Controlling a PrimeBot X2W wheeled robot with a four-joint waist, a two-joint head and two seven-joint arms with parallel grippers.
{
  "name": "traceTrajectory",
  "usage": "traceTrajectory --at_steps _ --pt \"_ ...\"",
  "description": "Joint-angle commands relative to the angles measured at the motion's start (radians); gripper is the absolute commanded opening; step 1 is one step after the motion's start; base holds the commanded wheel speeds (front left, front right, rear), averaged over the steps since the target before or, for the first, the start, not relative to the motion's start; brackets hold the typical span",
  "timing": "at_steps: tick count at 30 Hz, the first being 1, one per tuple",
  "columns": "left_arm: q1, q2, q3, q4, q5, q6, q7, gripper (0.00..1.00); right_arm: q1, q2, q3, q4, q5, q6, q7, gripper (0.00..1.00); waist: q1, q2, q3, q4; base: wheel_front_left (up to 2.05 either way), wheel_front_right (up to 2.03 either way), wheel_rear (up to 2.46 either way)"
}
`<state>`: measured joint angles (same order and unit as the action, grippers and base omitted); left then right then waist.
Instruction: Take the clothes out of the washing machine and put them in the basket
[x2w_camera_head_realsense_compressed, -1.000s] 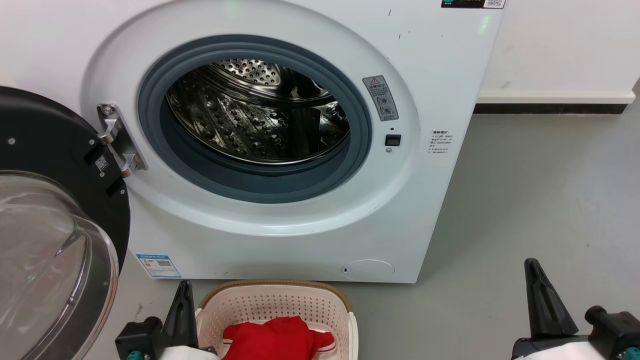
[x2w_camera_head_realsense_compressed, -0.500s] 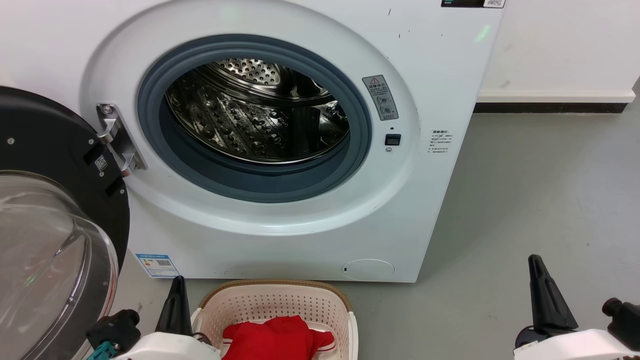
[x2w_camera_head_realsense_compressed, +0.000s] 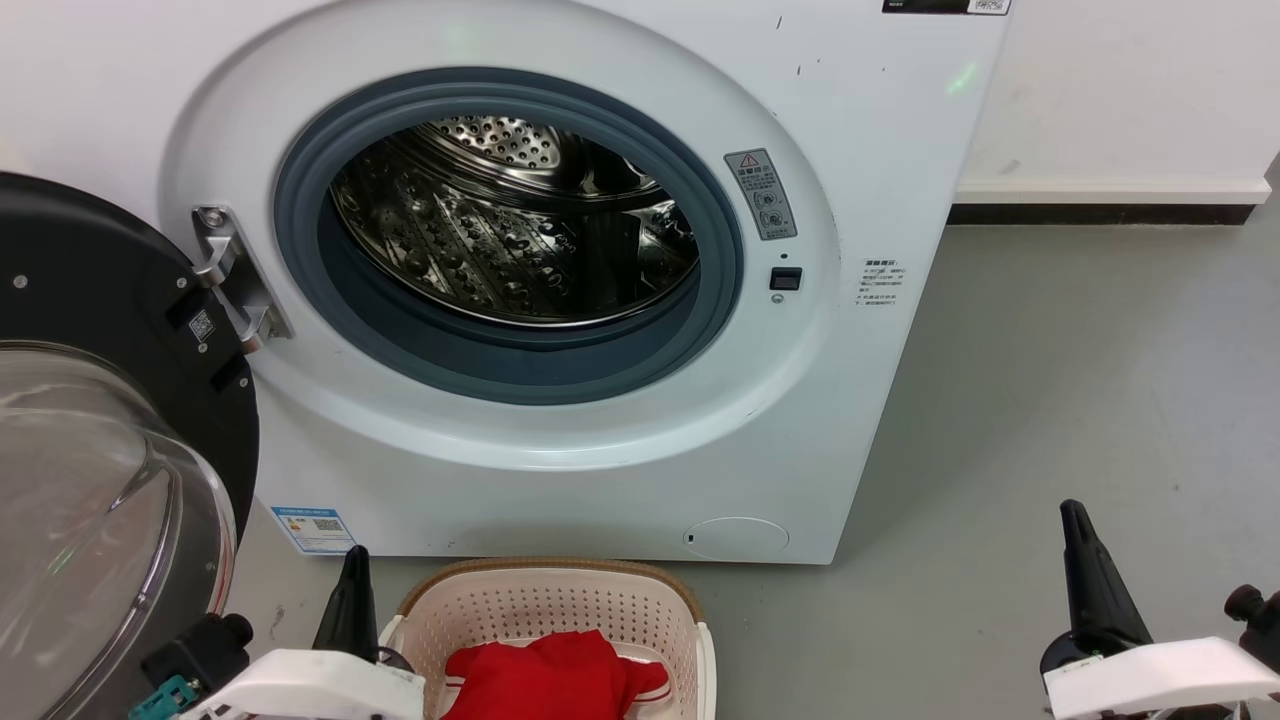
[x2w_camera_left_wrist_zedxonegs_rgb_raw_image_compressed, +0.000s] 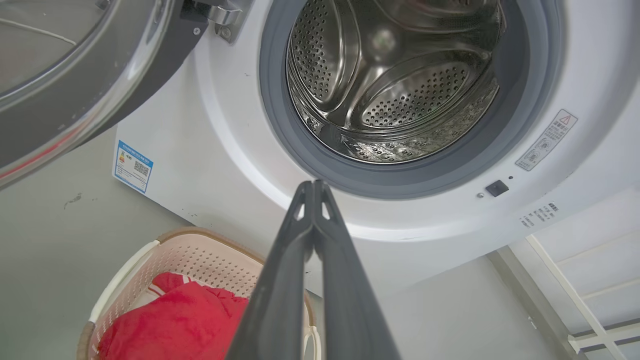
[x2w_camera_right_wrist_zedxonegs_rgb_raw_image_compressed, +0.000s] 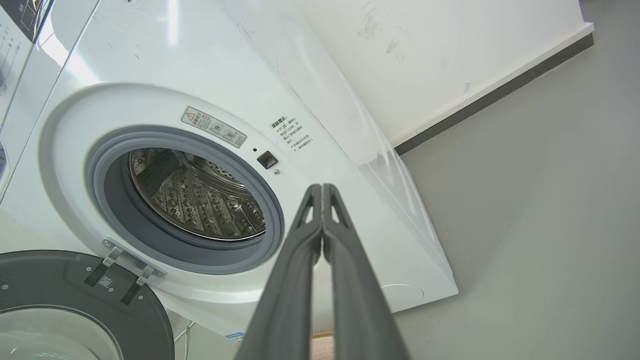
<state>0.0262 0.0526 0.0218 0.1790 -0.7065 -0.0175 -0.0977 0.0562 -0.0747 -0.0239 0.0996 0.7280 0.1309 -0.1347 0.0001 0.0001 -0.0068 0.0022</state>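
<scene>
The white washing machine (x2w_camera_head_realsense_compressed: 880, 140) stands open, and its steel drum (x2w_camera_head_realsense_compressed: 520, 220) shows bare metal with no fabric visible. Red clothes (x2w_camera_head_realsense_compressed: 550, 680) lie in the cream basket (x2w_camera_head_realsense_compressed: 545, 600) on the floor just before the machine. From the left wrist view, the clothes (x2w_camera_left_wrist_zedxonegs_rgb_raw_image_compressed: 175, 325) rest in the basket (x2w_camera_left_wrist_zedxonegs_rgb_raw_image_compressed: 200, 255) below the drum (x2w_camera_left_wrist_zedxonegs_rgb_raw_image_compressed: 395, 85). My left gripper (x2w_camera_head_realsense_compressed: 352, 590) hangs just left of the basket, fingers shut on nothing (x2w_camera_left_wrist_zedxonegs_rgb_raw_image_compressed: 314, 186). Over bare floor at the lower right, my right gripper (x2w_camera_head_realsense_compressed: 1075, 520) is shut on nothing too (x2w_camera_right_wrist_zedxonegs_rgb_raw_image_compressed: 322, 189).
The black-framed glass door (x2w_camera_head_realsense_compressed: 110, 470) swings open at the left, close to my left arm. Grey floor (x2w_camera_head_realsense_compressed: 1080, 400) spreads to the right of the machine up to a white wall with a dark skirting (x2w_camera_head_realsense_compressed: 1100, 215). A white frame (x2w_camera_left_wrist_zedxonegs_rgb_raw_image_compressed: 575, 295) stands right of the machine.
Both arms have turned at the wrist and shifted slightly outward, with white forearm covers rising into view. The clothes, basket and machine have not moved.
</scene>
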Motion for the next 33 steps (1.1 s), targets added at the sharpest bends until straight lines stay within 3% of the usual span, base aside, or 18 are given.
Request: traceTrajectory --at_steps 1,33 --pt "-0.031 0.001 0.008 -0.009 -0.034 -0.007 0.008 0.0 -0.033 -0.009 -0.002 -0.005 0.038 0.0 0.005 0.0 -0.0001 -0.0001 0.0 0.0 0.0 0.0 0.0" --pt "-0.084 -0.001 0.048 0.026 -0.437 -0.057 0.103 0.0 -0.095 -0.013 -0.017 0.063 0.451 0.0 0.099 0.0 -0.0001 -0.0001 0.004 -0.001 0.0 0.0 0.0"
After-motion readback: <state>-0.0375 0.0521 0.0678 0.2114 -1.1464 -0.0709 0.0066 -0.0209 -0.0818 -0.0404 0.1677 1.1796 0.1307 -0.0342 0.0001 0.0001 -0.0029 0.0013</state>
